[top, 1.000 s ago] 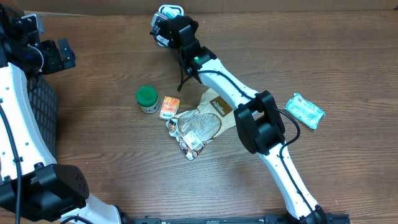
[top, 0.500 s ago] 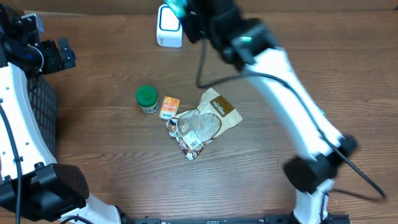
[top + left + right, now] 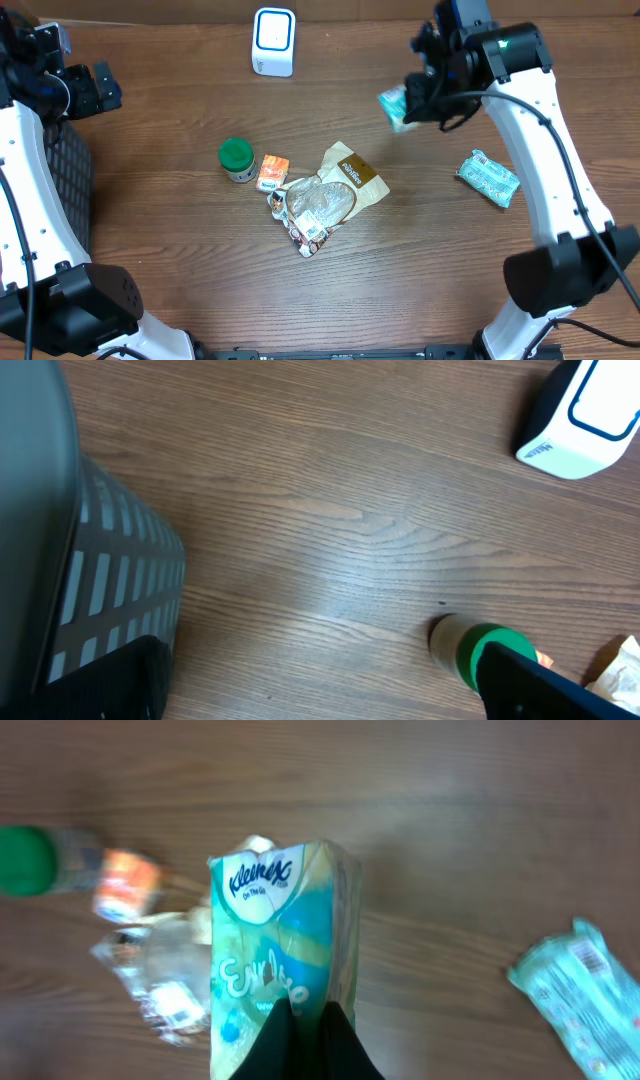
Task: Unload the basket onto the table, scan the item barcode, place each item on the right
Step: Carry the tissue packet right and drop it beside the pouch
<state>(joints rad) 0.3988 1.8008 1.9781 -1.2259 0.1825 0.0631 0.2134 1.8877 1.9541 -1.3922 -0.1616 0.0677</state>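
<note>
Since the scanner (image 3: pixel 273 41) needs a clear look at a barcode, the right gripper (image 3: pixel 300 1045) is clamped on one end of the tissue pack (image 3: pixel 278 960), lifting it above the table (image 3: pixel 200 290), off to the scanner's right. The left gripper (image 3: pixel 92 88) hangs wide open and empty beside the basket (image 3: pixel 110 590).

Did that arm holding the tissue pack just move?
Yes. The right end effector, shut on the tissue pack, swung rightward, away from the white scanner it was over.
</note>
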